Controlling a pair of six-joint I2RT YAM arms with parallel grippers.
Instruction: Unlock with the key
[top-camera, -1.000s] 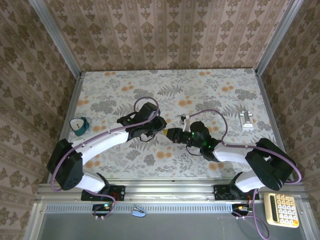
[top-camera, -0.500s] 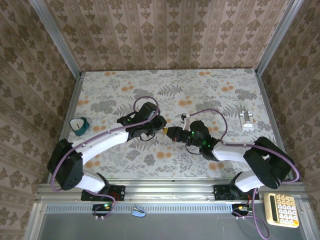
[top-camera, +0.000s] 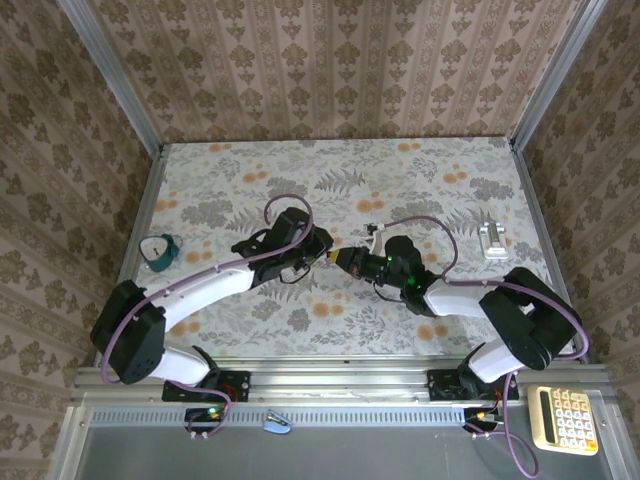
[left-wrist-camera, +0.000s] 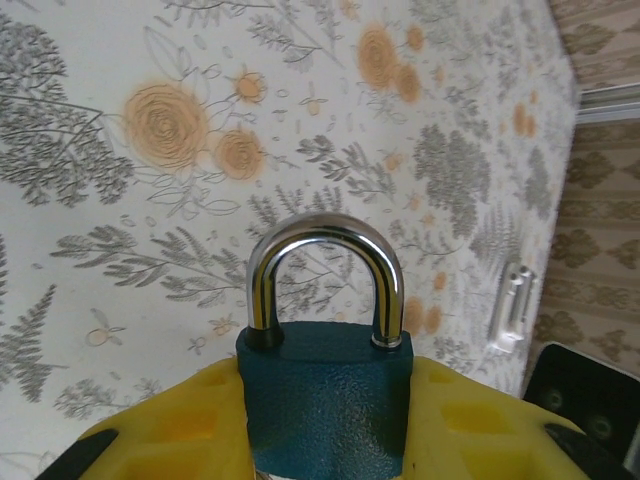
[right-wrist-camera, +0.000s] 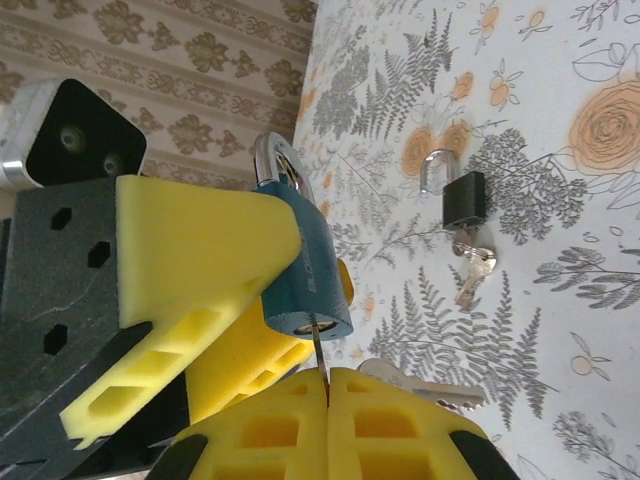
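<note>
A teal-blue padlock (left-wrist-camera: 325, 400) with a closed chrome shackle (left-wrist-camera: 325, 235) sits clamped between the yellow fingers (left-wrist-camera: 150, 440) of my left gripper (left-wrist-camera: 325, 435), above the table's middle. In the right wrist view the padlock (right-wrist-camera: 305, 275) hangs with its keyhole facing down. The thin blade of the key (right-wrist-camera: 320, 355) enters that keyhole. My right gripper (right-wrist-camera: 328, 385) is shut on the key, just below the lock. From above, the left gripper (top-camera: 313, 250) and right gripper (top-camera: 345, 262) meet tip to tip.
A small black padlock (right-wrist-camera: 463, 200) with its own keys (right-wrist-camera: 470, 265) lies on the flowered table beyond. A spare key (right-wrist-camera: 425, 385) dangles beside my right fingers. A silver latch (top-camera: 494, 240) sits at the right, a teal object (top-camera: 160, 250) at the left, a calculator (top-camera: 566, 420) off the table.
My right gripper has barely moved, and its jaws have tightened. The left gripper barely moved.
</note>
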